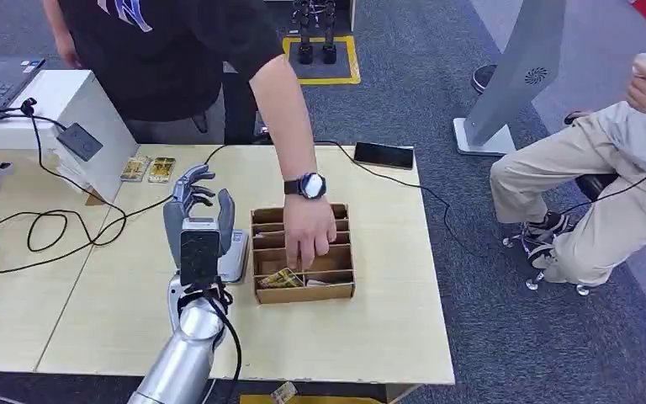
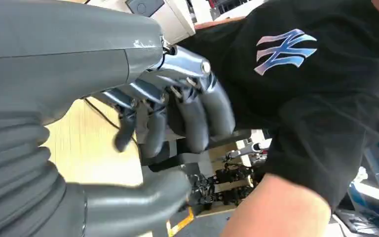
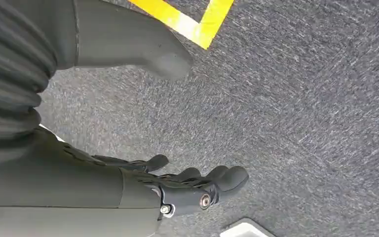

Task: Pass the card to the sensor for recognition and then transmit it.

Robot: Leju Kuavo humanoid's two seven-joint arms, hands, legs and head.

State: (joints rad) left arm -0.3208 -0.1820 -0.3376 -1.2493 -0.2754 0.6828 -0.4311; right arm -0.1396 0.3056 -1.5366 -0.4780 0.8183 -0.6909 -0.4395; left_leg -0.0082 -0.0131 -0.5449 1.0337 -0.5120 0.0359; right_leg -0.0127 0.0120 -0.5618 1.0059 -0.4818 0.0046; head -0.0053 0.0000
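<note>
From my station I saw the left hand raised over the counter, fingers spread apart and holding nothing, just left of the cardboard box. In the left wrist view its dark fingers curved loosely with a clear gap to the thumb. A card lay in the nearest compartment of the box, its long axis running roughly left to right and tilted a little; a person's hand reached down into that compartment and covered part of it, so I could not make out its face or which end led. Two more cards lay flat side by side at the far left of the counter, long axes pointing away from me, beside the white sensor unit. A flat grey device sat between the left hand and the box, mostly hidden behind the wrist. The right hand hung over grey carpet, fingers loosely extended with nothing in them.
</note>
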